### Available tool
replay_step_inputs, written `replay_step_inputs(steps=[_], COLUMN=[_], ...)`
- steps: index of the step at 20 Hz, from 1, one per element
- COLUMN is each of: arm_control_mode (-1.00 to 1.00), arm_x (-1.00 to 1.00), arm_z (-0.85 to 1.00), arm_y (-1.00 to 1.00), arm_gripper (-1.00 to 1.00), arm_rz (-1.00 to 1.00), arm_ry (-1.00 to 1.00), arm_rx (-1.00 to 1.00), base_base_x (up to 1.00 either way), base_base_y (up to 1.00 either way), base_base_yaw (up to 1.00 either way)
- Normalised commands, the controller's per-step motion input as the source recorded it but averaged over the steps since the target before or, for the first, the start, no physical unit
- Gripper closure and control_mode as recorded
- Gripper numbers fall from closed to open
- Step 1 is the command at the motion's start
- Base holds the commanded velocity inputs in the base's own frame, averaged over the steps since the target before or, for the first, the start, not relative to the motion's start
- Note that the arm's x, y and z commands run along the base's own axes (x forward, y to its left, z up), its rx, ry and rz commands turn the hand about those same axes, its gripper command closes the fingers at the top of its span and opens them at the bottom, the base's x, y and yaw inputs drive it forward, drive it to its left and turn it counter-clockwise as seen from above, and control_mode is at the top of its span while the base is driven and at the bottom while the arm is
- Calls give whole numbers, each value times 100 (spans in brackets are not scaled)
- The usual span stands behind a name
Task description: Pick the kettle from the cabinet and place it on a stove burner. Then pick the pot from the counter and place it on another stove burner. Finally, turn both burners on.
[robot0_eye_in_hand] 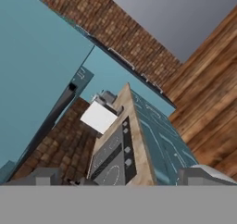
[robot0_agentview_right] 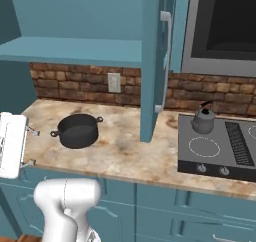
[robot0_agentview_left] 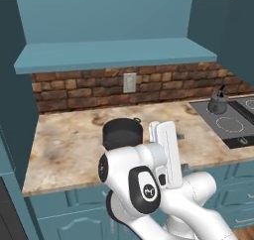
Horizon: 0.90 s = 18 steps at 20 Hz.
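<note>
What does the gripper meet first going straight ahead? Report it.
Nothing close: the open gripper points along the counter edge, past the cooktop, probably toward a white block; depth unclear.

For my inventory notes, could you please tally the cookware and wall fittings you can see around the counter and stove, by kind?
Pots: 1, the pot on the counter
Kettles: 1, the kettle on a back stove burner
Wall outlets: 1, the outlet on the brick wall
Total: 3
</note>
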Motion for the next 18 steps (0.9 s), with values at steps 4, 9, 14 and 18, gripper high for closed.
replay_step_inputs(steps=[4, 9, 14, 18], arm_control_mode=[100, 100, 100, 100], arm_x=[0, 0, 0, 0], arm_z=[0, 0, 0, 0], arm_y=[0, 0, 0, 0], arm_gripper=[-100, -100, -100, -100], arm_rz=[0, 0, 0, 0], arm_ry=[0, 0, 0, 0], arm_rx=[0, 0, 0, 0], base_base_x=[42, 40, 43, 45], base_base_y=[29, 26, 30, 33], base_base_yaw=[-8, -5, -3, -2])
